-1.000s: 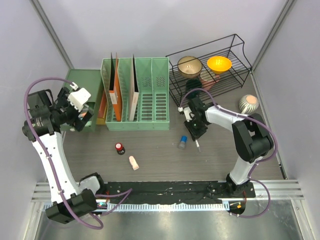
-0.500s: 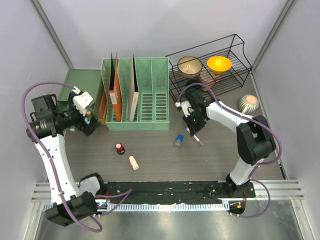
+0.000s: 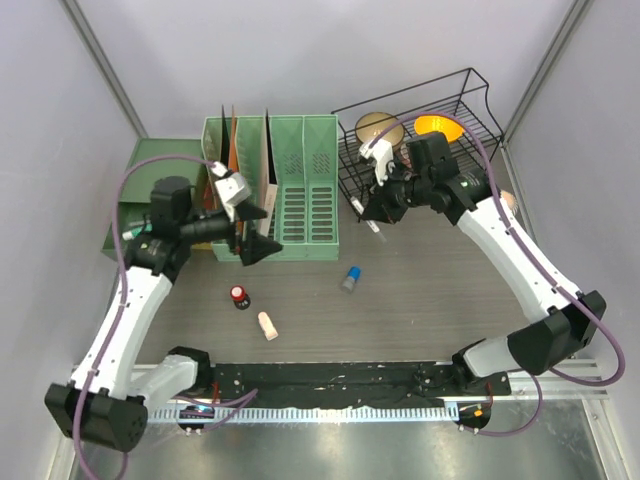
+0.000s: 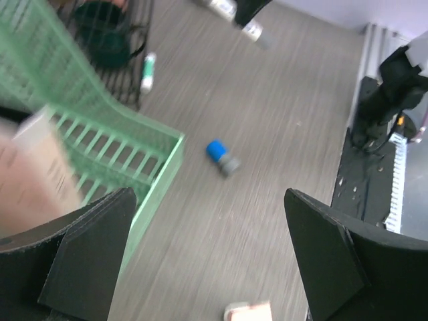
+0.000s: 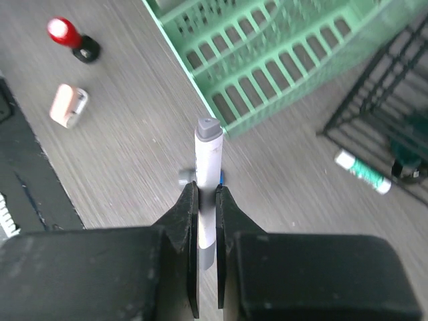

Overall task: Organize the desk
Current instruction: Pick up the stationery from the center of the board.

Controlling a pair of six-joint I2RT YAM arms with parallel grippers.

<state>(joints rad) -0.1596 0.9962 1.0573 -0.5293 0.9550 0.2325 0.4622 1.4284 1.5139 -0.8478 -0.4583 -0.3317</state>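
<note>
The desk (image 3: 430, 290) is a dark wood-grain top. My right gripper (image 3: 372, 218) is shut on a white marker with a grey cap (image 5: 207, 157) and holds it above the desk, in front of the black wire rack (image 3: 420, 150). My left gripper (image 3: 258, 245) is open and empty, hovering by the front of the green file rack (image 3: 300, 195). Loose on the desk lie a small blue-capped bottle (image 3: 350, 277), a red-topped stamp (image 3: 239, 296) and a pink eraser (image 3: 266, 325). The left wrist view shows the bottle (image 4: 221, 155) and the eraser (image 4: 251, 311) below its wide-apart fingers (image 4: 341, 261).
The file rack holds several folders. The wire rack holds bowls. A green box (image 3: 150, 170) stands at the far left. A striped vase (image 3: 503, 200) sits at the right, partly behind my right arm. A green-and-white marker (image 5: 362, 172) lies under the wire rack's edge.
My left gripper swung right from the green box to the front of the file rack. My right gripper rose with the marker toward the wire rack. The blue-capped bottle rolled slightly left.
</note>
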